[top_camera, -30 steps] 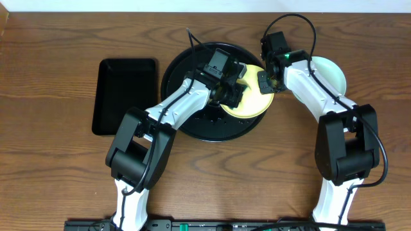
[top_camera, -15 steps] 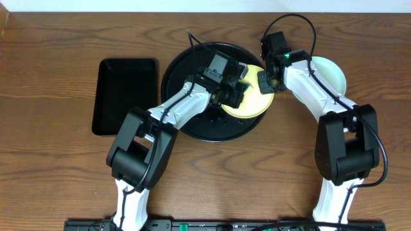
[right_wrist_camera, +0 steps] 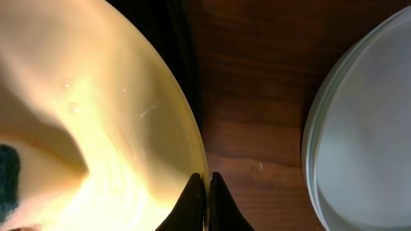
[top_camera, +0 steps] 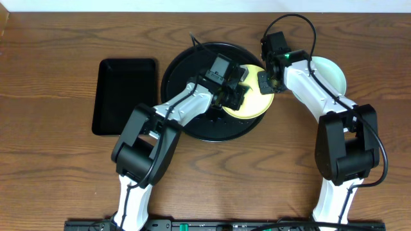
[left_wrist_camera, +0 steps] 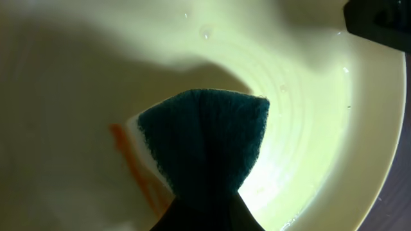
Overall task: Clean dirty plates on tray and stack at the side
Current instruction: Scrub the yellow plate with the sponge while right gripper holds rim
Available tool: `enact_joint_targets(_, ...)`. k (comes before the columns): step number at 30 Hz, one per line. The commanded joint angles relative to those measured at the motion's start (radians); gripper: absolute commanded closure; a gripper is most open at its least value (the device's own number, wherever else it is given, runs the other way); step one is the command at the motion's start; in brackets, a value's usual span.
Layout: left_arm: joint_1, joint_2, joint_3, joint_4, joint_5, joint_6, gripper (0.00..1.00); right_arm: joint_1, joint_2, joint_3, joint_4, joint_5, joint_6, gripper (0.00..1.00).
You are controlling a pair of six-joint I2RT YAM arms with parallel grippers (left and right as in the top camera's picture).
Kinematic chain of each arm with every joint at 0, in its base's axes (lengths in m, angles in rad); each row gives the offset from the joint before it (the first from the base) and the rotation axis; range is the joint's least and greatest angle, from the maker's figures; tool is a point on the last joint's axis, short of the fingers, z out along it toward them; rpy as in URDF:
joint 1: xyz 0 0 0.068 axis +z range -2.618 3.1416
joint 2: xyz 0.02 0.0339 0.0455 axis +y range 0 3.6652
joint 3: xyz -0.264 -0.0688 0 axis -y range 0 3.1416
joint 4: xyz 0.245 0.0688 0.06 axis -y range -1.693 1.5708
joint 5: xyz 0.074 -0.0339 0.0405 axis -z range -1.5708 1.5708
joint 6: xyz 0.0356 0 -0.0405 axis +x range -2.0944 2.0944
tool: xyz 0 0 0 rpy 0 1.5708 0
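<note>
A pale yellow plate [top_camera: 254, 106] lies tilted over the right rim of the round black tray [top_camera: 174, 72]. My right gripper [top_camera: 266, 82] is shut on the plate's edge, and its fingertips [right_wrist_camera: 195, 192] pinch the rim of the yellow plate [right_wrist_camera: 96, 109]. My left gripper [top_camera: 234, 95] is shut on a dark green sponge [left_wrist_camera: 207, 138], which presses on the inside of the yellow plate [left_wrist_camera: 308, 115]. An orange smear [left_wrist_camera: 128, 160] runs beside the sponge. Pale mint-green plates [top_camera: 330, 74] sit on the table to the right of the tray, seemingly two stacked [right_wrist_camera: 366, 141].
A smaller rectangular black tray [top_camera: 124, 96] lies on the wooden table [top_camera: 58, 160] left of the round tray. A strip of bare wood [right_wrist_camera: 257, 96] separates the yellow plate from the green stack.
My left gripper has moved the sponge slightly down on the yellow plate. The right gripper and the plate have stayed where they were.
</note>
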Motion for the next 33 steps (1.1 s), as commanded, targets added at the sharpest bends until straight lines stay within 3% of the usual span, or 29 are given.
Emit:
enact_joint_targets(1, -0.015, 0.032, -0.008, 0.000, -0.006, 0.009, 0.92, 0.008, -0.029, -0.008, -0.003, 0.042, 0.008, 0.99)
enact_joint_targets(33, -0.016, 0.064, -0.008, 0.064, -0.195, 0.009, 0.92, 0.010, -0.029, -0.008, -0.005, -0.005, -0.045, 0.99)
